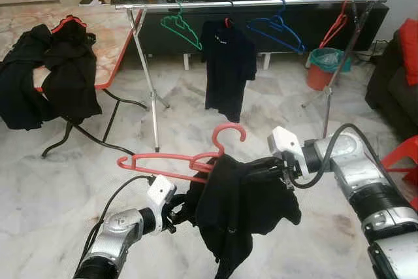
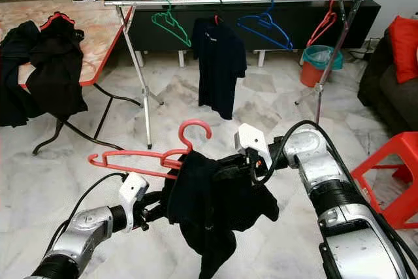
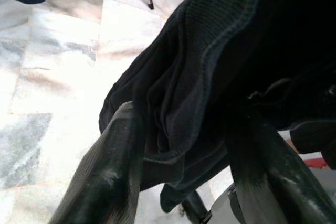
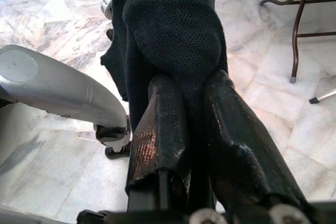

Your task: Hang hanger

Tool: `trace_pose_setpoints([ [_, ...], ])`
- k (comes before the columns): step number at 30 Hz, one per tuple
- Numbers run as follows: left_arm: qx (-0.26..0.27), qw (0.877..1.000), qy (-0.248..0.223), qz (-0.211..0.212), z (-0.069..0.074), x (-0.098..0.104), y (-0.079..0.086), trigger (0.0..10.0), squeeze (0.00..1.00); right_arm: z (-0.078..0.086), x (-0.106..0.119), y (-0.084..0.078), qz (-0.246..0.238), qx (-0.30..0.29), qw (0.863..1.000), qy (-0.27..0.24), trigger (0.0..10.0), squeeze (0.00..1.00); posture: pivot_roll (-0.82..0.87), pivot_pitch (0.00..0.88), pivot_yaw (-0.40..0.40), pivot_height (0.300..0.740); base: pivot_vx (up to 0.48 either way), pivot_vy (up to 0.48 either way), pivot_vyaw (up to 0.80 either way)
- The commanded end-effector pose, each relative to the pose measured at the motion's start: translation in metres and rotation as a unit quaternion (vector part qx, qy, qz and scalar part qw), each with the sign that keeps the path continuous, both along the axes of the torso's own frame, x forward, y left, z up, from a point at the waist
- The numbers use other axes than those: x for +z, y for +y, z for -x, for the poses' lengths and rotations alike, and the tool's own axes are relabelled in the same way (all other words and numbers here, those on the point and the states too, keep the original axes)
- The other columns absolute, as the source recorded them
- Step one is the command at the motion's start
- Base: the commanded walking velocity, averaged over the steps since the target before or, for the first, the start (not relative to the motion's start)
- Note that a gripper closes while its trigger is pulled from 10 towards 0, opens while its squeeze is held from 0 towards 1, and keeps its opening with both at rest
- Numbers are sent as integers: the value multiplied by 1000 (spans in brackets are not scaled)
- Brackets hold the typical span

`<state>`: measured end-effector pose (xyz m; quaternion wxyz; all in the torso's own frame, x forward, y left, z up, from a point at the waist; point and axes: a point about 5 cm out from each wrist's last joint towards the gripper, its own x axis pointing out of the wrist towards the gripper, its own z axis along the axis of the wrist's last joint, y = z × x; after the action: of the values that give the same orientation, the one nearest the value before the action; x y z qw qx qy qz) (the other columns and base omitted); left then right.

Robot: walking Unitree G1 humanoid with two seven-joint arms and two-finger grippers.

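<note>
Right end effector point(image 4: 191, 114) clamped on black garment point(image 1: 241, 207) — left end effector point(image 3: 184, 145) apparently pinching same cloth. Red hanger point(image 1: 179, 158) threaded in garment, held mid-air before drying rack point(image 1: 248, 3).

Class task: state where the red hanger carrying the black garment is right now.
In the left eye view the red hanger is low and central, held up between the left gripper and right gripper, short of the clothes rail beyond.
</note>
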<state>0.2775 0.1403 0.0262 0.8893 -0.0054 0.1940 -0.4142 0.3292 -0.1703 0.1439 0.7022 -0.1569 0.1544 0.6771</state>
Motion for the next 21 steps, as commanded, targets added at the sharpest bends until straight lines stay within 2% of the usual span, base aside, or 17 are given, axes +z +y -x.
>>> trace_pose_setpoints([
  [1,2,1000,-5,4,-4,3,0,0,0,-4,11,5,-9,13,1000,-18,0,0,-44,6,-21,740,0,0,0],
  [21,7,1000,1,18,-2,2,1,0,0,-5,10,5,-10,5,1000,-20,0,0,-46,10,-21,740,0,0,0],
])
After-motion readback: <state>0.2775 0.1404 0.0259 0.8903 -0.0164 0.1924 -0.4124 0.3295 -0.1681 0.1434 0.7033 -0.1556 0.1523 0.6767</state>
